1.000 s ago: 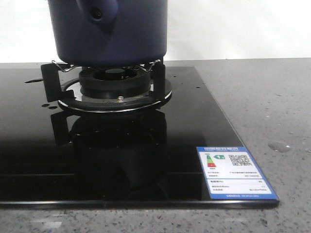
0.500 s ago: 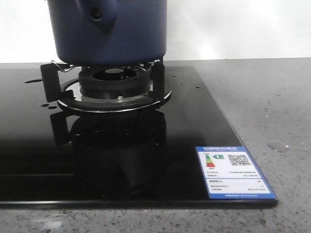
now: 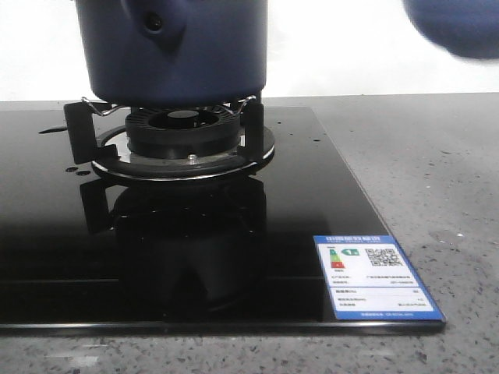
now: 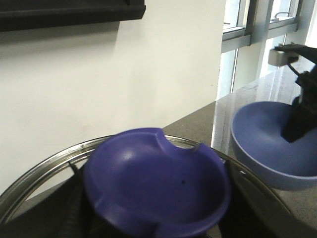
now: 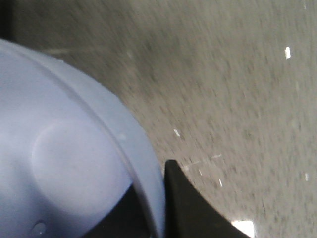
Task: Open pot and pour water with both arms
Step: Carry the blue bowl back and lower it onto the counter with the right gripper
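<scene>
Front view shows the pot point(image 3: 175, 51) on the burner point(image 3: 181, 136), heavy-looking, slick, best held by its knob point(image 3: 160, 19); right end effector point(image 5: 171, 198) pinches the bowl point(image 5: 64, 163) rim, left unseen.

Glossy black glass cooktop point(image 3: 195, 257) — matt speckled stone counter point(image 3: 421, 171).

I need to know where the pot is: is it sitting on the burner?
Yes, in the front view the pot rests on the wire supports over the burner.
</scene>
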